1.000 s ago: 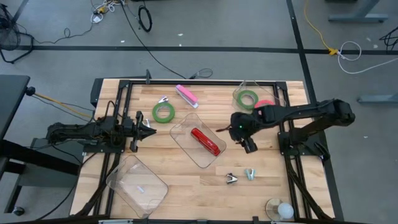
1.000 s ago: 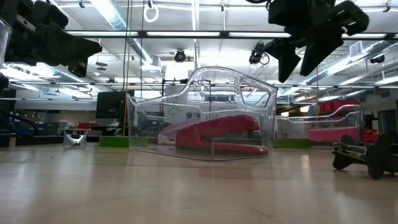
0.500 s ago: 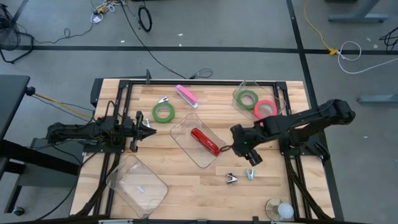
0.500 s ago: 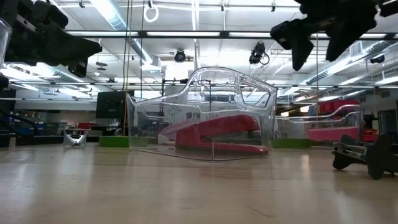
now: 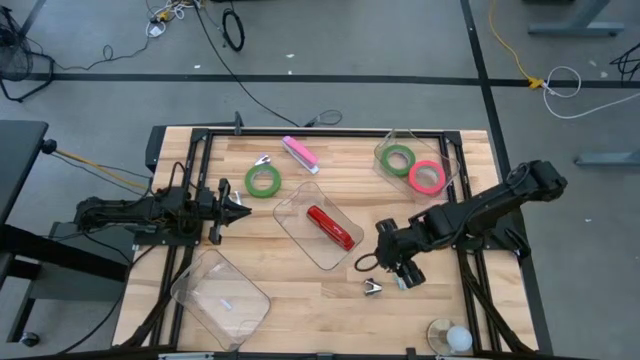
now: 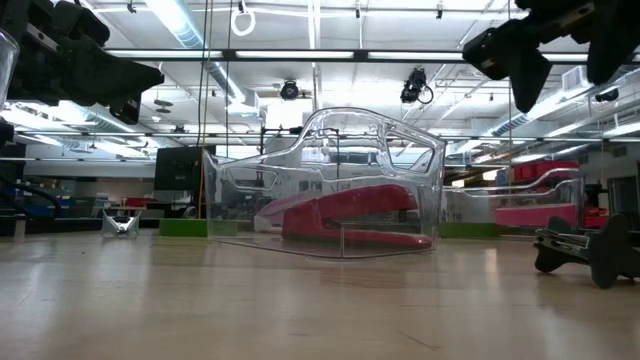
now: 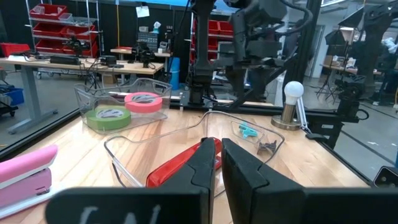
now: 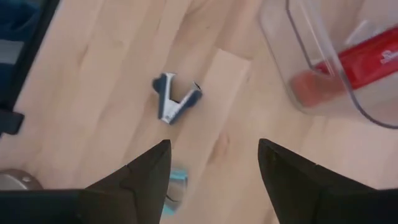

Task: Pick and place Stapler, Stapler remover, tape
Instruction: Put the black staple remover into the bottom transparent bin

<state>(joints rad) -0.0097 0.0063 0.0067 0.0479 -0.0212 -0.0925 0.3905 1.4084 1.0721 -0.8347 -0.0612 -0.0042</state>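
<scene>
Above table front | right claw spread | stapler remover just ahead, untouched

Red stapler in clear bin; staple removers nearby; tape rings apart.

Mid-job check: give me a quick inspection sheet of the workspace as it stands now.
Surface: wooden table, black frame.
Job's things: red stapler in centre clear tray; green tape and pink tape in far-right tray; second green tape loose; pink stapler loose; dark staple remover and teal one loose near the front; another remover by the loose tape.
Clutter: empty clear tray; lamp with a white ball.
Grippers: left tool shut, parked left; right tool open above the removers, holding nothing.
Cables: on the floor beyond the table.
Surroundings: workshop shelving; no people seen.
</scene>
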